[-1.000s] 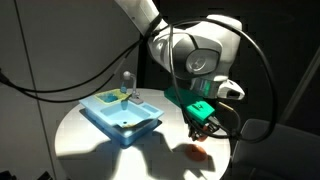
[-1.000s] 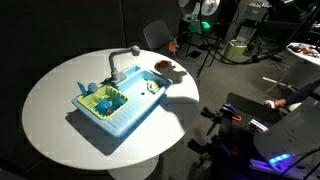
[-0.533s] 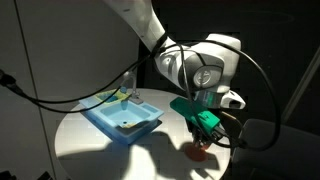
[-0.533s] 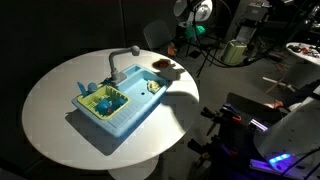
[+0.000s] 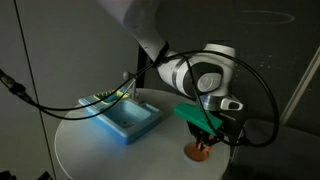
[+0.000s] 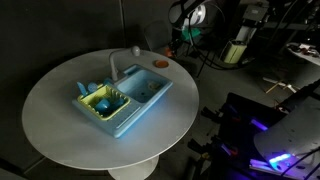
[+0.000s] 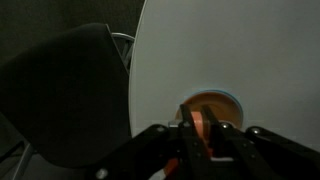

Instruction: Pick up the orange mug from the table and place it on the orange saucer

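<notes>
- The gripper (image 7: 200,130) is seen pressed together on the orange mug (image 7: 200,120), which is pinched between the two fingers (image 7: 188,128) in the wrist view.
- The mug is held directly over the orange saucer (image 7: 228,105), whose round rim is visible on both sides of the fingers; whether the mug's base is touching the disc cannot be told.
- In an exterior view the gripper (image 5: 205,140) is pictured pointing down at the saucer (image 5: 200,153), with the grey wrist of the arm (image 5: 195,75) bent above it.
- The saucer is shown lying flat on the round white table (image 5: 100,150), close to the table's edge.
- Beyond that edge, in the wrist view, a dark seat (image 7: 60,90) is seen standing just beside the tabletop.
- A blue tray (image 6: 140,100), shaped like a small sink, is seen near the middle of the table (image 6: 60,120) in both exterior views, well apart from the saucer.
- A pale faucet (image 6: 116,65) is fixed upright at the tray's far rim, and a yellow-green dish rack with blue dishes in it is seen inside one compartment.
</notes>
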Robot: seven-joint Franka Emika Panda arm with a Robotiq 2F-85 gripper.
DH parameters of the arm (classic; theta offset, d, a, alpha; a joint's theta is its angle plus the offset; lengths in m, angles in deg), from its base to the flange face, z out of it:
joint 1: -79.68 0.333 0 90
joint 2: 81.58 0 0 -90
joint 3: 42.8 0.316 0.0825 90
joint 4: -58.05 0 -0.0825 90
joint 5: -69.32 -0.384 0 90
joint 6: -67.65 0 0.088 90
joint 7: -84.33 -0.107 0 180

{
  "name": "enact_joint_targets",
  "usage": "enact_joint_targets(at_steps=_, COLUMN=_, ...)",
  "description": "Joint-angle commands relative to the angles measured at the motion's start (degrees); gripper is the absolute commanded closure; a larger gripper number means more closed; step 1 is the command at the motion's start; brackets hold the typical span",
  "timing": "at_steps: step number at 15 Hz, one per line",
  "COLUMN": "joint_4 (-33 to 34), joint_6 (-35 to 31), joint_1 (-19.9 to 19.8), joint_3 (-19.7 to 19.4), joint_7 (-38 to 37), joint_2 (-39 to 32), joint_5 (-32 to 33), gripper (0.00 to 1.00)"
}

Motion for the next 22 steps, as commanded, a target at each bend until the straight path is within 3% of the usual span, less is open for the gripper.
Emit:
enact_joint_targets(at_steps=1, joint_4=3.1, joint_6=-0.5, joint_1=-0.1, joint_3=1.1, joint_7=-0.4, joint_2=-2.5, joint_5=1.7, gripper=0.96)
enact_joint_targets(at_steps=22, joint_4=5.4, joint_6=-4.2, joint_1=-0.1, joint_3=3.0, joint_7=0.5, joint_2=-8.6, joint_5=3.9, gripper=0.96)
